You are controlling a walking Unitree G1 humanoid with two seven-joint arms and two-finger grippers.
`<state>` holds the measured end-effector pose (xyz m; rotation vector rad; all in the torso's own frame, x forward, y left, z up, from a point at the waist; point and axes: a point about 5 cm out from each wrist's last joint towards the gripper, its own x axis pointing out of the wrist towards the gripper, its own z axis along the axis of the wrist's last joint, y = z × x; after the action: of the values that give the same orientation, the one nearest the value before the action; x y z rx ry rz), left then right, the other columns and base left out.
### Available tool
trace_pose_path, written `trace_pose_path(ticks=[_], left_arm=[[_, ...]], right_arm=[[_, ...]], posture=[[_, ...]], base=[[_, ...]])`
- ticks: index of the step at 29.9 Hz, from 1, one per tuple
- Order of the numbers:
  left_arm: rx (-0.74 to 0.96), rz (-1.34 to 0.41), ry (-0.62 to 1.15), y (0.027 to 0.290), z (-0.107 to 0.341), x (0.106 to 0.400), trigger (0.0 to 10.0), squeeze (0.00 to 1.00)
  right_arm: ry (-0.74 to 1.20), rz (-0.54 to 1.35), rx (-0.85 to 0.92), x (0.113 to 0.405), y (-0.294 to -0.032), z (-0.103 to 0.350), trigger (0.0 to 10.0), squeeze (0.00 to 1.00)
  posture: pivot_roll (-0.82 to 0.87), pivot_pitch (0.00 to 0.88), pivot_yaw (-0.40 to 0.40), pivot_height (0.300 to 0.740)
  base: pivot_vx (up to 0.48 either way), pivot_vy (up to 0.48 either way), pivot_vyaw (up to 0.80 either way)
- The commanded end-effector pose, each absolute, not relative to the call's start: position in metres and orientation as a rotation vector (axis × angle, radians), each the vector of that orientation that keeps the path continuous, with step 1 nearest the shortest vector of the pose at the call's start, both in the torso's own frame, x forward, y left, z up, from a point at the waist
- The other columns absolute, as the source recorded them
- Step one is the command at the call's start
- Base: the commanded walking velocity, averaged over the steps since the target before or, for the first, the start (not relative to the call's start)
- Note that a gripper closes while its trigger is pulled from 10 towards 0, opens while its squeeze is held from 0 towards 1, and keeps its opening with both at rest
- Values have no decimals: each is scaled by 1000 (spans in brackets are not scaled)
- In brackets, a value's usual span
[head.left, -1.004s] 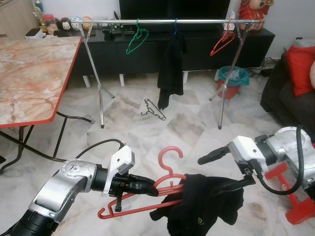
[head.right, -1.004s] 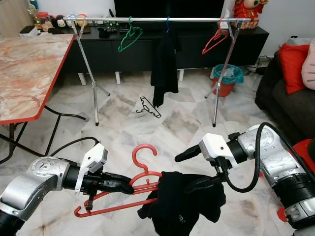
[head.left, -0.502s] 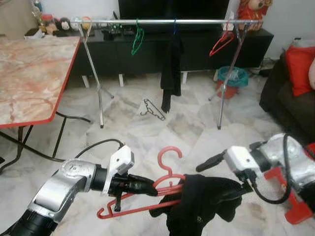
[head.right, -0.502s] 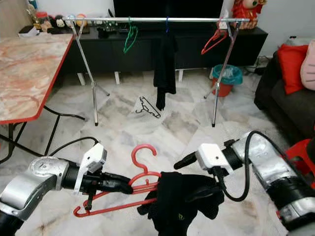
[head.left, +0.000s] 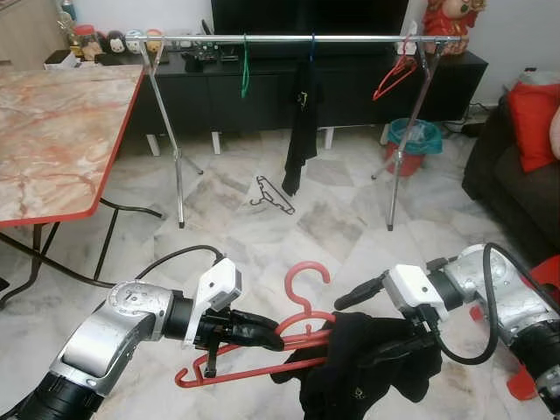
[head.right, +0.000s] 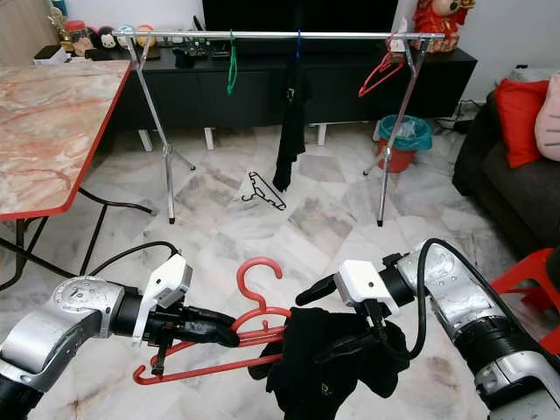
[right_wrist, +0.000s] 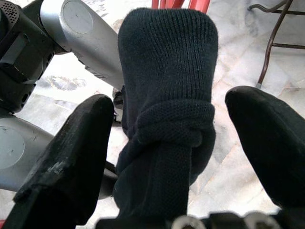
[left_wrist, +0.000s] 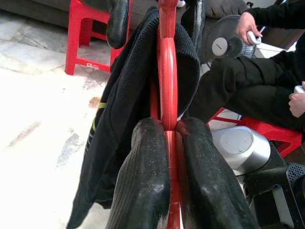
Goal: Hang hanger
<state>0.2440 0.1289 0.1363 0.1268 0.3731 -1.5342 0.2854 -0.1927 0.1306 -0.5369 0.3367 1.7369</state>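
In the left eye view, the red hanger (head.left: 293,337) is being held low in the centre of the frame, its bar pinched by the left gripper (head.left: 262,332) coming in from the lower left. A black garment (head.left: 363,372) is being draped over the hanger's right end. The right gripper (head.left: 372,319) is being drawn further left than half a second ago, with its fingers spread and the cloth between them. Across the upper frame, the clothes rail (head.left: 289,38) is standing well apart, and the green hanger (head.left: 244,66) and dark clothing (head.left: 303,131) on it are being seen turned edge-on, as if swinging.

In the right eye view, a black hanger (head.right: 262,191) is lying on the floor under the rail.

In the left wrist view, the left gripper's fingers (left_wrist: 143,181) are being pressed together on the red bar, the garment hanging beyond.

In the right wrist view, the knitted cloth (right_wrist: 164,114) is sitting between the spread fingers (right_wrist: 71,157), untouched by either.

Dressing the hanger is judged only partly done; carrying it to the rail is not yet begun.
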Motion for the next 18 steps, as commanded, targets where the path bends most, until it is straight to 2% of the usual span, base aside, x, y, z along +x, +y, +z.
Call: trace_pose_path(ticks=[1, 2, 3, 18], left_arm=[[131, -1582, 317, 122, 148, 244, 10000, 0], [132, -1582, 317, 121, 148, 244, 10000, 0], [133, -1583, 317, 121, 148, 244, 10000, 0], [128, -1580, 310, 121, 149, 245, 10000, 0]], right_arm=[[327, 1748, -541, 288, -191, 135, 5451, 0], [330, 1747, -537, 288, -191, 135, 2314, 0], [331, 1747, -535, 288, -191, 135, 0, 0], [353, 1739, -527, 290, -190, 133, 0, 0]], posture=[[-53, 0, -47, 736], [-52, 0, -48, 736], [-52, 0, -48, 736], [-51, 0, -50, 736]], base=[[0, 0, 0], [0, 0, 0], [0, 0, 0], [0, 0, 0]])
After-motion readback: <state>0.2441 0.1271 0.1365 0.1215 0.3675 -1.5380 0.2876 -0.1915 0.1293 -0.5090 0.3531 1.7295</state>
